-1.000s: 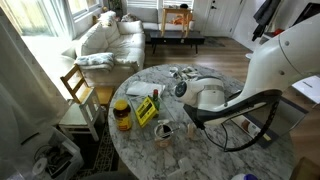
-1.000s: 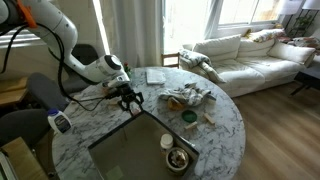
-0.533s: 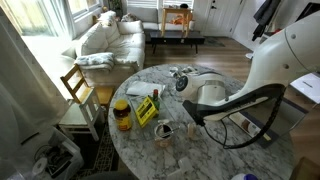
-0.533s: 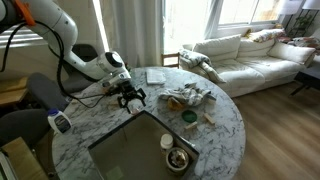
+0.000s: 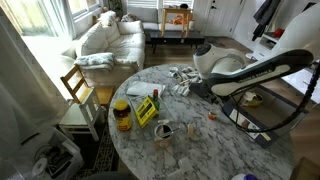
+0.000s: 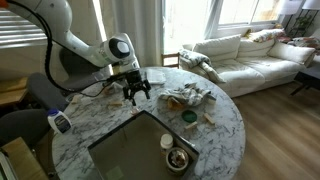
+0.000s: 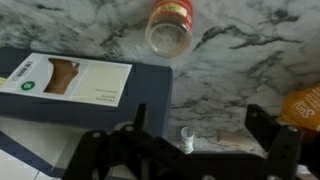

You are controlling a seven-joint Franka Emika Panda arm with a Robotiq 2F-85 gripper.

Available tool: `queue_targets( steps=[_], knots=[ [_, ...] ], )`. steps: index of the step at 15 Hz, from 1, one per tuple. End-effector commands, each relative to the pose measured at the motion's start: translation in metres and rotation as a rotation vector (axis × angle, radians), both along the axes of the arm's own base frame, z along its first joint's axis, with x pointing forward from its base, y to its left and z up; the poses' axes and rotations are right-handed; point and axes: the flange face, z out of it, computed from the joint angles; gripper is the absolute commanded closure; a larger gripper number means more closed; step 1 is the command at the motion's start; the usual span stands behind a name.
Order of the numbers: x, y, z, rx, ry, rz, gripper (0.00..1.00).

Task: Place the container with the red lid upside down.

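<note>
In the wrist view the container with the red lid (image 7: pixel 187 138) shows as the clear jar with the red label at the top edge, standing on the marble table (image 7: pixel 235 60); its lid does not show there. My gripper (image 7: pixel 200 125) hangs above it, open, with the dark fingers (image 7: pixel 137 122) wide to either side and nothing between them. In an exterior view a small reddish spot (image 5: pixel 211 117) on the tabletop below the raised arm looks like the same container. The gripper (image 6: pixel 135 92) also shows in an exterior view, lifted above the table with its jaws apart.
A dark blue box with a white label (image 7: pixel 80 85) lies beside the container. The amber jar with a yellow lid (image 5: pixel 122 113) and a yellow box (image 5: pixel 147 110) stand nearby. A dark tray (image 6: pixel 140 150) and clutter (image 6: pixel 188 97) share the table.
The gripper has opened and risen from the tabletop, and the arm has swung up and away. The small container stays standing on the marble.
</note>
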Motion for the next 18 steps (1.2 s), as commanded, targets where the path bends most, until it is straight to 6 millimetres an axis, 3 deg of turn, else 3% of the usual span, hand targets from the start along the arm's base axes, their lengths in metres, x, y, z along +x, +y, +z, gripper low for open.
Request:
queue_targets(
  steps=[1, 6, 13, 18],
  knots=[
    [-0.018, -0.015, 0.027, 0.129, 0.038, 0.137, 0.0],
    [-0.031, -0.019, 0.045, 0.238, 0.156, 0.356, 0.0],
    [-0.049, -0.014, 0.055, 0.355, 0.286, 0.701, 0.0],
    [-0.051, -0.012, 0.06, 0.499, 0.303, 0.912, 0.0]
  ],
)
